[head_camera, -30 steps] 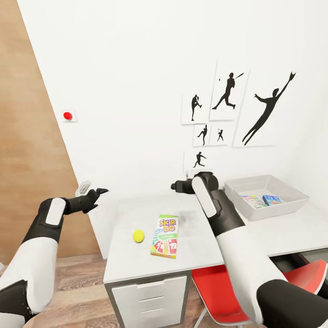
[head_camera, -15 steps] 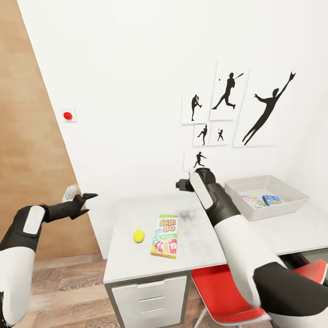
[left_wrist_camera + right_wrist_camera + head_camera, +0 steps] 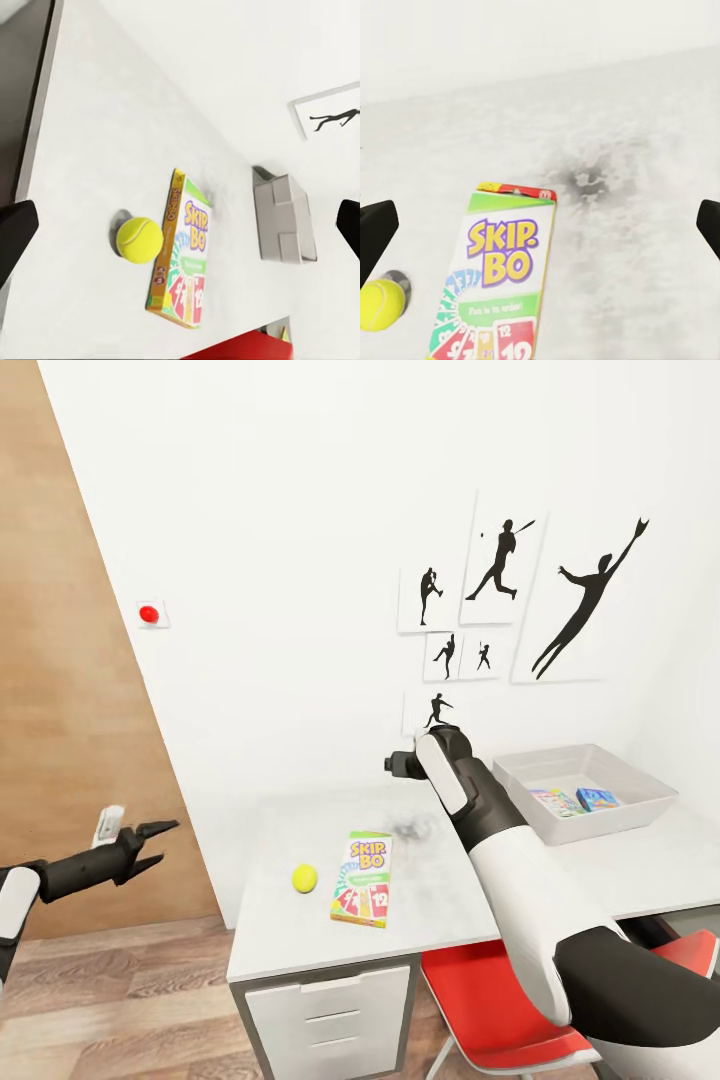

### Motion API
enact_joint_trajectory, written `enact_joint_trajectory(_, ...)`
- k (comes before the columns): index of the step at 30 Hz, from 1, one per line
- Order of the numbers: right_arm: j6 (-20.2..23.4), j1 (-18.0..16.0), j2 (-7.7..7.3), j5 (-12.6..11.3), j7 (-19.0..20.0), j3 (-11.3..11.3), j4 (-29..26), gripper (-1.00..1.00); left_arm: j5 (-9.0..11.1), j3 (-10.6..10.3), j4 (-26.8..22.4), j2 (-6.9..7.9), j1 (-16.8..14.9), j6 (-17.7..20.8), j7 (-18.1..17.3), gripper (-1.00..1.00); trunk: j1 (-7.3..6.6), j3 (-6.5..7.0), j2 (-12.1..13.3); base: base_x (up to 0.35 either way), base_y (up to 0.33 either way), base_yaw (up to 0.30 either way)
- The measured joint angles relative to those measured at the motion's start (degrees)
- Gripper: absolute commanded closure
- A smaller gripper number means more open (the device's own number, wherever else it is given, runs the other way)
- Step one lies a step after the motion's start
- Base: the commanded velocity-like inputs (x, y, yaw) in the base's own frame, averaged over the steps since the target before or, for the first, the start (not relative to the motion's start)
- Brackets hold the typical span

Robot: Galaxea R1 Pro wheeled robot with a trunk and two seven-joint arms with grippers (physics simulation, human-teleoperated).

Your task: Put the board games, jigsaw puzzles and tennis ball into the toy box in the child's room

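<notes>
While the left arm swings out and down from the bench [image 3: 300, 950], its claw [image 3: 150, 840] now hangs over the wood floor, well clear of the bench's left edge, where a second ago it was raised close to the bench's back corner. That claw is released and empty; its dark fingertips [image 3: 15, 240] frame the left wrist view at the far edges. The right claw [image 3: 400, 765] sits high over the back of the bench, having lifted slightly, and is likewise spread wide and holding nothing, its fingertips [image 3: 376, 232] at the margins of its own camera.

Neither toy on the bench has moved. The tennis ball [image 3: 304, 878] lies just left of the green Skip-Bo game box [image 3: 362, 880], close but apart, both flat on the white top near its front. The grey toy box [image 3: 585, 792] stands further along the bench to the right, with two colourful items [image 3: 572, 801] already inside.

The left arm's retreat seems to leave the job to the right arm, whose camera looks down at a slant at the game box [image 3: 495, 277] and the ball [image 3: 379, 304]. A pickup looks likely next, though no grasp has begun.
</notes>
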Motion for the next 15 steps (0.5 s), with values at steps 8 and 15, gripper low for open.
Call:
enact_joint_trajectory(8, -0.16, 0.0, 0.0, -0.05, 0.12, 0.02, -0.17, -1.0, 0.15, 0.08, -0.01, 0.82, 2.54, 0.03, -1.46, -1.0, 0.0, 0.0, 0.0, 0.0, 0.058, 0.0)
enact_joint_trajectory(15, -0.46, 0.0, 0.0, -0.11, 0.05, 0.02, -0.11, -1.0, 0.09, 0.11, -0.01, 0.97, 2.82, 0.03, -1.57, -1.0, 0.0, -0.14, 0.01, 0.0, 0.157, 0.0)
